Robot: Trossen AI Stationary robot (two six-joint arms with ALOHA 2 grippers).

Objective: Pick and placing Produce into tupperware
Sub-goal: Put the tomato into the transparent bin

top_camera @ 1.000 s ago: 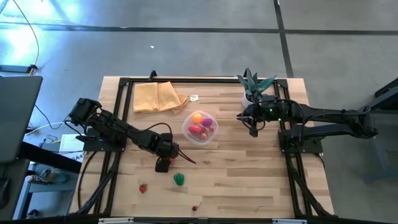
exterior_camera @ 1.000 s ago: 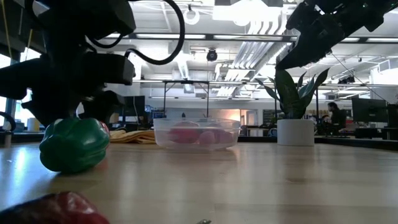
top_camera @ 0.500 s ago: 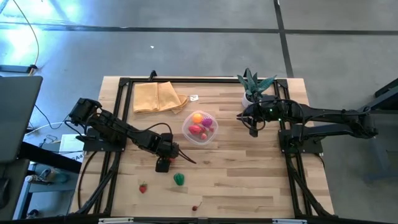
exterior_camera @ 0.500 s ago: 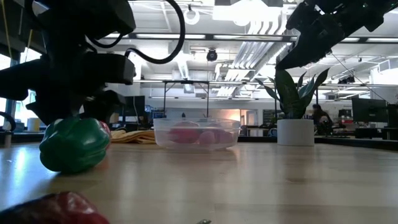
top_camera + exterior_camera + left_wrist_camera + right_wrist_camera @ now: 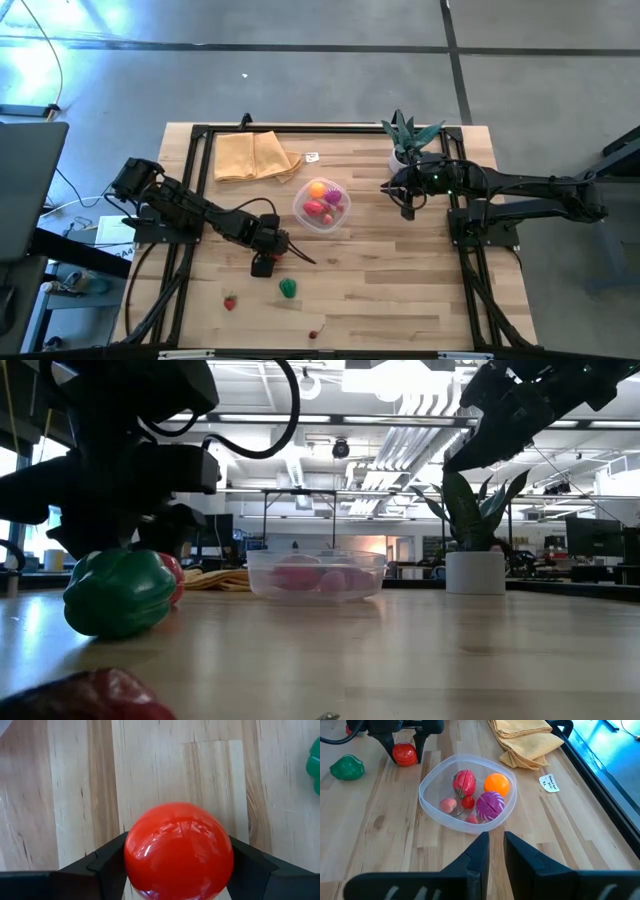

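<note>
The clear round tupperware [image 5: 322, 204] [image 5: 468, 792] stands mid-table and holds red, orange and purple produce plus small red pieces. My left gripper [image 5: 263, 262] [image 5: 177, 870] is low over the table to the near left of it, shut on a red tomato [image 5: 178, 851] [image 5: 404, 754]. A green pepper [image 5: 288, 288] [image 5: 118, 592], a red strawberry-like piece [image 5: 230, 301] and a tiny cherry [image 5: 315, 333] lie on the table's near part. My right gripper [image 5: 406, 210] [image 5: 496, 837] hangs above the table to the right of the tupperware, open by a narrow gap and holding nothing. My left gripper pinches the red tomato between its two fingers [image 5: 107, 857], one on each side at the widest part [image 5: 131, 855]. The fingers come from above, pointing down. Whether the tomato rests on the table or hangs just clear of it, I cannot tell.
A folded yellow cloth [image 5: 255, 157] and a small paper tag [image 5: 312, 157] lie toward the far edge. The spiky green plant [image 5: 405, 135] in its white pot [image 5: 474, 572] stands at the far right, close by my right arm. A black frame [image 5: 200, 180] borders the table.
</note>
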